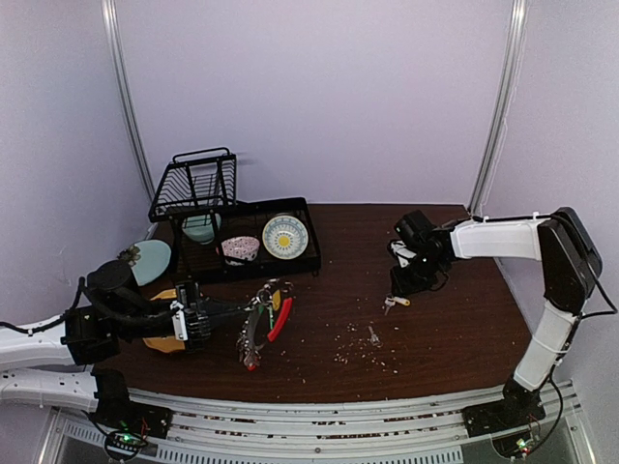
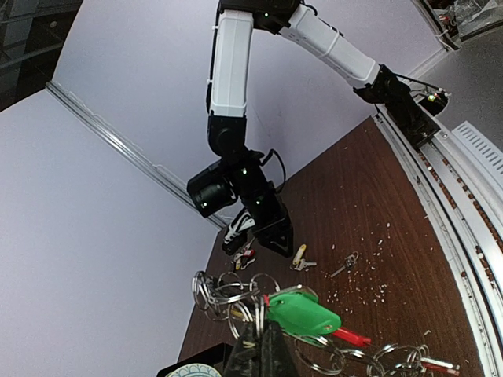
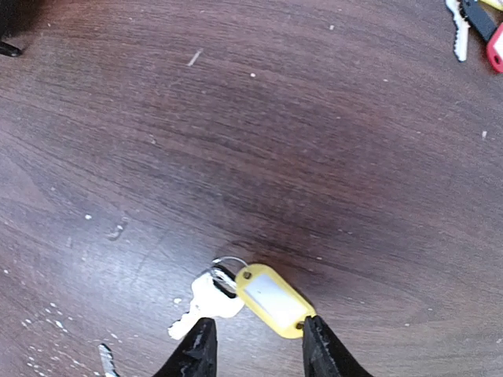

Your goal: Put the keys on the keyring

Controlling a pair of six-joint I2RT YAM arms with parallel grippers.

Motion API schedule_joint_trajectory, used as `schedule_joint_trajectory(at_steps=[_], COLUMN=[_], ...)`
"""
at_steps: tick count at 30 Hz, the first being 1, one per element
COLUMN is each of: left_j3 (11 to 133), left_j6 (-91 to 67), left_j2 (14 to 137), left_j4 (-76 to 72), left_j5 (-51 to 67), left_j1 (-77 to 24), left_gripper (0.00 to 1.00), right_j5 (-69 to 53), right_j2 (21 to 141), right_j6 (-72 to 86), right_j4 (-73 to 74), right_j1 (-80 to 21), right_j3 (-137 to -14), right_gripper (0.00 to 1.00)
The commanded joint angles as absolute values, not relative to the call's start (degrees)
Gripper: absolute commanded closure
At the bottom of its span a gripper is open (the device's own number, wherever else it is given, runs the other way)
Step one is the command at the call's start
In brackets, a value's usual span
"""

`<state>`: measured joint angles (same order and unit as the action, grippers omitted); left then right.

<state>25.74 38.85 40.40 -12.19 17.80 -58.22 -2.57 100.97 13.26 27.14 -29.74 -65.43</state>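
The keyring [image 1: 259, 324], a bunch of silver rings with a red clip [image 1: 280, 319], hangs from my left gripper [image 1: 198, 324] at the table's left. In the left wrist view that gripper [image 2: 263, 345] is shut on a ring of the keyring [image 2: 236, 294], beside a green tag [image 2: 306, 314]. My right gripper [image 3: 258, 328] stands open just over the table. A silver key [image 3: 206, 302] with a yellow tag [image 3: 275, 300] lies flat between its fingers. The same key [image 1: 397, 303] shows under the right gripper [image 1: 395, 293]. Another key [image 1: 372, 335] lies loose nearby.
More keys with a red tag [image 3: 475, 23] lie at the right wrist view's top right. A black dish rack [image 1: 242, 232] with plates stands at the back left, a teal plate [image 1: 150, 259] beside it. Pale crumbs [image 1: 363, 353] dot the dark wooden table.
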Motion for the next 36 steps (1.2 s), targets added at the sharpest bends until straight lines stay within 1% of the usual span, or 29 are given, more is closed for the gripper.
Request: schedule_joint_trajectory(at_steps=[1,4,8,10,14,17,18,20,26,30,34,36], left_j3=[27.76,27.86,27.86,27.84,27.86,27.83,27.86,27.79,27.86,27.84,27.83,27.86], left_j6=[37.98,38.04,38.14,38.23,38.2,38.14,38.13,38.08,38.05,38.05,38.06,38.0], left_j2=[39.92,39.94,39.9,39.8,39.82,40.01,40.04,40.23,40.3,40.15,39.95,39.86], left_j4=[-16.25,-16.26,-16.18,-16.09,-16.08,-16.08,-16.08,-16.08,-16.04,-16.06,-15.95,-15.94], left_j5=[17.84,17.84,17.46,17.38,17.49,17.49,17.44,17.51,17.43,17.62,17.5,17.55], left_j1=[-58.1,-58.14,-58.1,-58.1,-58.1,-58.1,-58.1,-58.1,-58.1,-58.1,-58.1,-58.1], left_gripper=[1.0,1.0,1.0,1.0,1.0,1.0,1.0,1.0,1.0,1.0,1.0,1.0], right_j5=[1.87,0.32,-6.63,-8.6,-21.0,-26.82,-30.63,-34.33,-37.62,-36.21,-35.28,-34.36], right_j2=[98.87,100.01,103.72,104.26,105.59,107.31,108.03,109.63,114.26,113.67,112.83,112.33], right_j6=[12.42,10.38,6.79,4.69,1.13,-3.55,-6.07,-8.48,-10.81,-11.9,-12.46,-12.34], right_j4=[28.5,25.67,26.37,25.42,23.71,23.34,24.09,24.24,27.09,28.22,29.68,29.91], right_j1=[-29.54,-29.36,-29.31,-28.1,-21.68,-20.39,-20.33,-20.01,-18.04,-17.89,-17.68,-17.67], right_j3=[-66.71,-67.48,-71.02,-70.55,-70.41,-71.04,-71.5,-72.01,-72.77,-72.15,-71.5,-71.17], right_gripper=[0.67,0.78,0.8,0.78,0.67,0.63,0.61,0.61,0.64,0.66,0.73,0.74])
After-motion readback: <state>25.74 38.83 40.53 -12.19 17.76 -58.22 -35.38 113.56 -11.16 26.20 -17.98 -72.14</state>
